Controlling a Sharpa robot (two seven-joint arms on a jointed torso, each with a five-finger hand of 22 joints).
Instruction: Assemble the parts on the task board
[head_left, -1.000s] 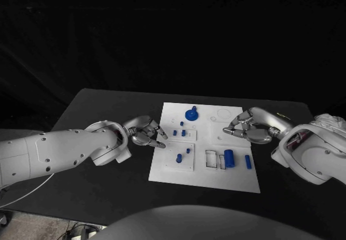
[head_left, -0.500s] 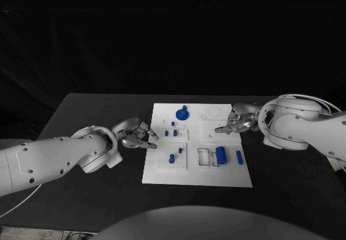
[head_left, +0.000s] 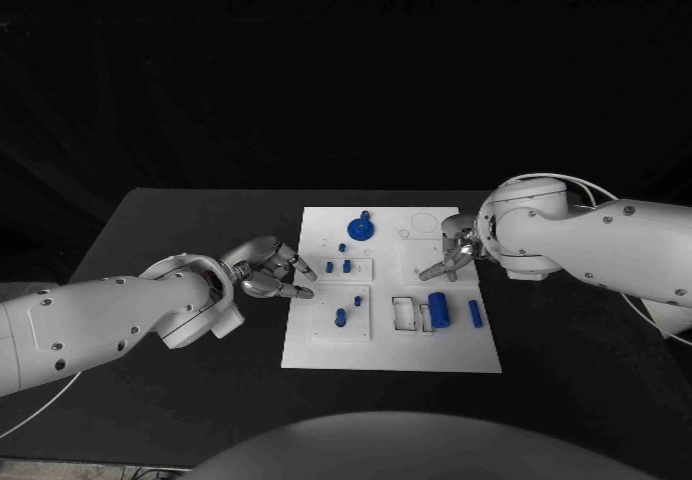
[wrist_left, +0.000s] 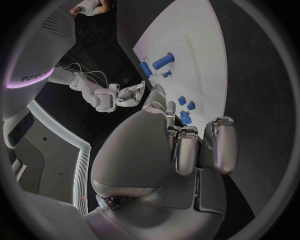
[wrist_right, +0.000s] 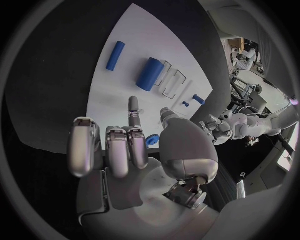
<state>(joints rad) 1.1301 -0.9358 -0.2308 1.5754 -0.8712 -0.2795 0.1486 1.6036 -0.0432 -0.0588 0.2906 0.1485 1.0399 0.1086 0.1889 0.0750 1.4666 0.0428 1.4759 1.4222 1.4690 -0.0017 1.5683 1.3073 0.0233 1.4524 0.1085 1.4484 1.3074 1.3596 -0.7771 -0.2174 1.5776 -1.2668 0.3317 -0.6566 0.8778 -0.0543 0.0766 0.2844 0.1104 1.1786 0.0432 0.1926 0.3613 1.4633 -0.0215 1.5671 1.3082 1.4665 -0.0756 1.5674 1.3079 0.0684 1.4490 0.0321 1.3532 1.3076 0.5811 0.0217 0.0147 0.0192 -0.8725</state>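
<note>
Head view, left hand (head_left: 271, 272) and right hand (head_left: 450, 258) empty, fingers apart, flanking task board (head_left: 389, 345).

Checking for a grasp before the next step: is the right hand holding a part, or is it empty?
Empty. The right hand hangs over the task board with its fingers apart and nothing between them.

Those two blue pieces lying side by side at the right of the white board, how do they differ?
The thick blue cylinder is fatter and longer; the thin blue rod is slim and shorter. The cylinder lies beside a rectangular slot; the rod lies nearer the task board's right edge. Both are blue, lying flat, roughly parallel, untouched by either hand.
</note>
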